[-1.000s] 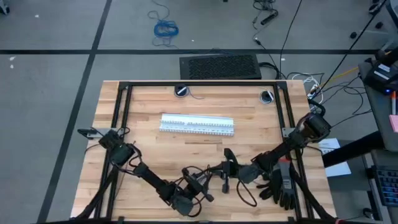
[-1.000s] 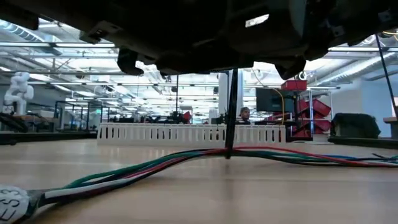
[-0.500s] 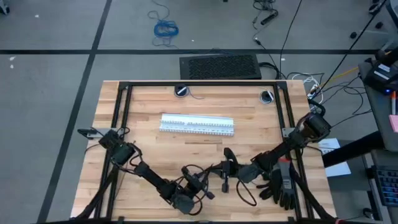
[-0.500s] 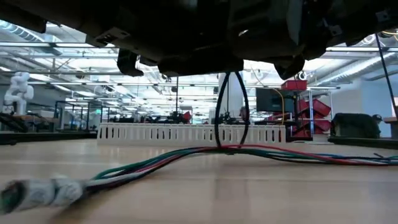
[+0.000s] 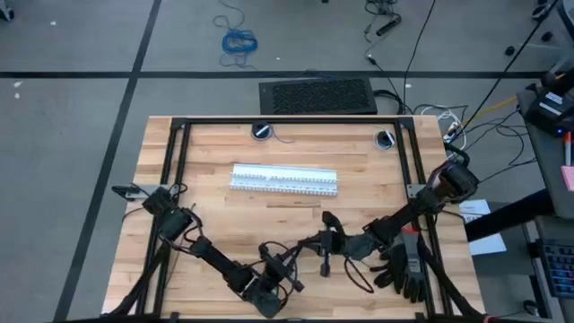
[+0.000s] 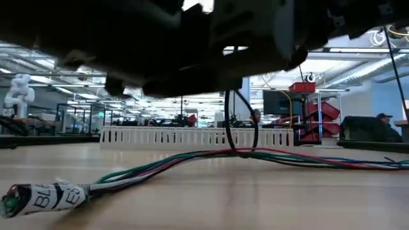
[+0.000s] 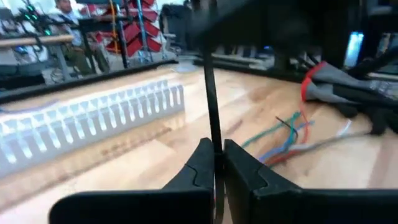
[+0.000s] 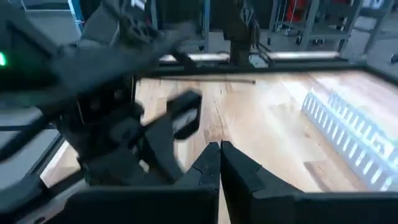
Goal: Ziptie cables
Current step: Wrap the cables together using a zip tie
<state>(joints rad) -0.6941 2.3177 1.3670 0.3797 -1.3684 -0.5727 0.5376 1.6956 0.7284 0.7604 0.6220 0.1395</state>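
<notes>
Jaws of left gripper (image 7: pixel 215 167) pinched shut on ziptie (image 7: pixel 211 115), dark strip rising between fingers. Right gripper (image 8: pixel 220 163) jaws closed tight; whether anything held, cannot tell. Both grippers low over near-centre of surface (image 5: pixel 359 179), left gripper (image 5: pixel 280 269) near edge, right gripper (image 5: pixel 327 242) just right of it. Ziptie forms loop (image 6: pixel 240 121) around cables (image 6: pixel 192 163). Cables run along surface, labelled plug end (image 6: pixel 41 197) at near left. White slotted strip (image 5: pixel 284 179) farther back. Black gloves (image 5: pixel 408 269) at near right.
</notes>
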